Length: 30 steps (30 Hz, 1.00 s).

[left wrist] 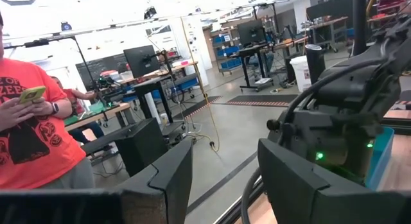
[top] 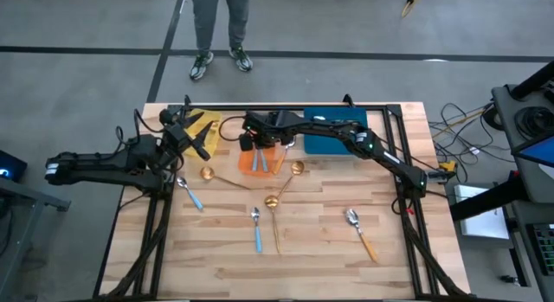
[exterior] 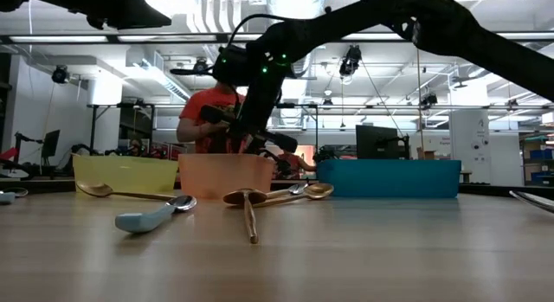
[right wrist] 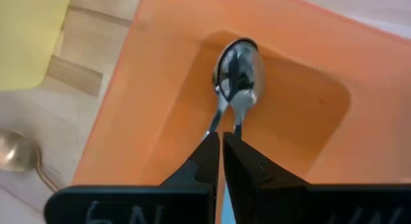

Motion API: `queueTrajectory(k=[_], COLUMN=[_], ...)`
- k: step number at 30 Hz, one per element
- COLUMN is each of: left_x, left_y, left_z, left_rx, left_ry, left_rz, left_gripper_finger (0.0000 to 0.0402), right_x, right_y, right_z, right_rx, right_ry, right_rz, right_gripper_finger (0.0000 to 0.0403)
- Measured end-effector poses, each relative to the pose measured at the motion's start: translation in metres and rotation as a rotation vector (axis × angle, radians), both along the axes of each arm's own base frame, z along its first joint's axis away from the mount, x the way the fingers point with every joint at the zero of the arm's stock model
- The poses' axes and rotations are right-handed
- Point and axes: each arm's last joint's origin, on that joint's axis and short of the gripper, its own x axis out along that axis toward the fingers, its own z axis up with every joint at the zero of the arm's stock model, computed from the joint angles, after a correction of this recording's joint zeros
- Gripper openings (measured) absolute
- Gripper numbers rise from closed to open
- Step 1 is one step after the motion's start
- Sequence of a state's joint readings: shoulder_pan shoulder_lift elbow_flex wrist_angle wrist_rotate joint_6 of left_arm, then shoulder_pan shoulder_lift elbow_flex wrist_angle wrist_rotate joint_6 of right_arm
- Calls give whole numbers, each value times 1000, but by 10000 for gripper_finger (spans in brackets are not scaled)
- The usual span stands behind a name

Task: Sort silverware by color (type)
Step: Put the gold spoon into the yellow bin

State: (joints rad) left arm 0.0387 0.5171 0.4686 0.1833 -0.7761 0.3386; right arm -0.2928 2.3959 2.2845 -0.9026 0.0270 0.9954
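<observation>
My right gripper point(right wrist: 222, 142) reaches down into the orange bin point(top: 275, 160), shut on nothing, above a blue-handled spoon point(right wrist: 243, 89). The bowl of a second spoon point(right wrist: 226, 73) shows right beside it in the bin. My left gripper point(left wrist: 225, 176) is open and touches nothing; it hovers over the yellow bin point(top: 208, 125), facing the room. On the table lie two blue-handled spoons point(top: 190, 195) point(top: 256, 229), two orange-handled spoons point(top: 362, 233) and three gold spoons point(top: 221, 176) point(top: 273, 214) point(top: 291, 172). My right gripper has nothing between its two fingers; the blue-handled spoon lies beneath them. The fingers come from above, slanting down into the orange bin, and point along the spoon. The bowl point(right wrist: 246, 83) lies ahead of the fingertips, near the bin's floor.
The blue bin point(top: 333, 138) stands to the right of the orange bin, along the table's far edge. A person in an orange shirt point(left wrist: 32, 134) stands beyond the table, and a person's legs point(top: 216, 34) show past the far edge. Bare wood lies near the front edge.
</observation>
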Motion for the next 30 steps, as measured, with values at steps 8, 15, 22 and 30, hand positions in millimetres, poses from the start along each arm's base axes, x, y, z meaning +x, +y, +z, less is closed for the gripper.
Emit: queueTrajectory(k=[8,15,22,30], left_x=[0,0,2,6], left_y=[0,0,-1,-5], left_z=[0,-1,-2,-7], left_rx=[0,0,7,11], left_ry=[3,16,23,71], left_rz=[0,-1,-66,-217], left_gripper_finger=[157,157,157,157], right_x=[2,-1,-7,-12], right_y=[-1,-1,14,57], right_z=[1,13,37,64], right_rx=[-18,-108,-238,-421], right_ry=[-23,-5,43,126], right_rz=[19,196,439,647], right_gripper_finger=[13,13,13,13])
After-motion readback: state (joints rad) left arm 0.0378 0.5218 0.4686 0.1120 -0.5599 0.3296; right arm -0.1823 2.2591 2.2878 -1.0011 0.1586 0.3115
